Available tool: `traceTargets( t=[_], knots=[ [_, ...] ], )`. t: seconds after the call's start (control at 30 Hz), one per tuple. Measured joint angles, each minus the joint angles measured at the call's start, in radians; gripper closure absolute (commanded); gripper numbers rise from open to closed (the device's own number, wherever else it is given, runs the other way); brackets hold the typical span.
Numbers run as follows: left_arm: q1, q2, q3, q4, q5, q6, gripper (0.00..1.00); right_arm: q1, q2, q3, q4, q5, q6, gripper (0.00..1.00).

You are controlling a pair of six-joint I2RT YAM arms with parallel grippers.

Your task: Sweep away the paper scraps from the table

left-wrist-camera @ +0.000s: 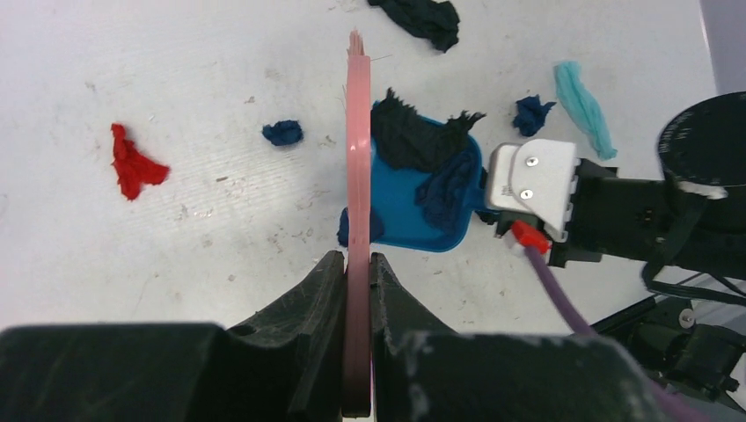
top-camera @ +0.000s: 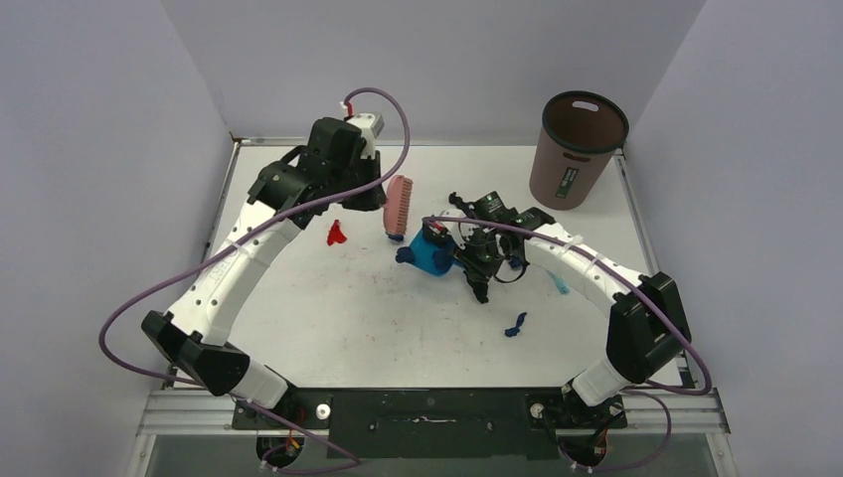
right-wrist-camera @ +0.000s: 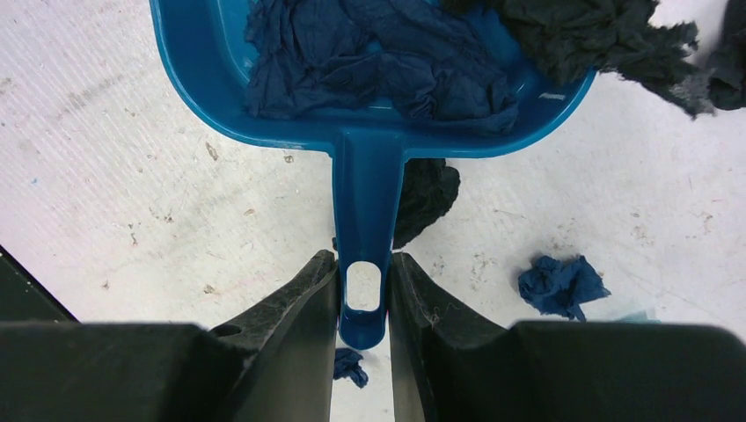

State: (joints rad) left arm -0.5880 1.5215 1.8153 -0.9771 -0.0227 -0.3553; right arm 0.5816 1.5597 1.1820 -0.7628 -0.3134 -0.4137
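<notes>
My left gripper (left-wrist-camera: 356, 259) is shut on the handle of a pink hand brush (left-wrist-camera: 357, 158), which points at the dustpan's mouth (top-camera: 399, 206). My right gripper (right-wrist-camera: 363, 259) is shut on the handle of a blue dustpan (right-wrist-camera: 365, 185) that is held above the white table (top-camera: 348, 318). Black and dark blue paper scraps (right-wrist-camera: 378, 61) lie in the pan. On the table lie a red scrap (top-camera: 336, 234), a small dark blue one (left-wrist-camera: 282, 133), a black one (left-wrist-camera: 422, 18), a light-blue strip (top-camera: 560, 281) and another dark blue one (top-camera: 515, 324).
A brown waste bin (top-camera: 577, 149) stands at the table's back right corner. Grey-lilac walls close in the left, back and right sides. A dark blue scrap (right-wrist-camera: 561, 286) lies right of the pan handle and a black one (right-wrist-camera: 427, 193) beneath it.
</notes>
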Motion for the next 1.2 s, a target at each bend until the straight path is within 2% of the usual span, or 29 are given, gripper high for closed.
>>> traceTargets(
  t=[0.4,0.57,0.73,1.2],
  knots=[
    [0.030,-0.125,-0.237,0.037,-0.064,-0.002,1.00,-0.045,-0.013,0.080,-0.053,0.024,-0.023,0.84],
    [0.038,-0.183,-0.322,0.060,-0.084,-0.001,1.00,-0.087,-0.013,0.150,-0.071,0.036,-0.028,0.87],
    [0.050,-0.240,-0.399,0.085,-0.090,0.000,1.00,-0.154,-0.013,0.204,-0.078,0.044,-0.032,0.95],
    [0.053,-0.256,-0.515,0.115,-0.069,0.000,1.00,-0.412,0.056,0.435,-0.119,0.032,0.000,0.95]
  ],
)
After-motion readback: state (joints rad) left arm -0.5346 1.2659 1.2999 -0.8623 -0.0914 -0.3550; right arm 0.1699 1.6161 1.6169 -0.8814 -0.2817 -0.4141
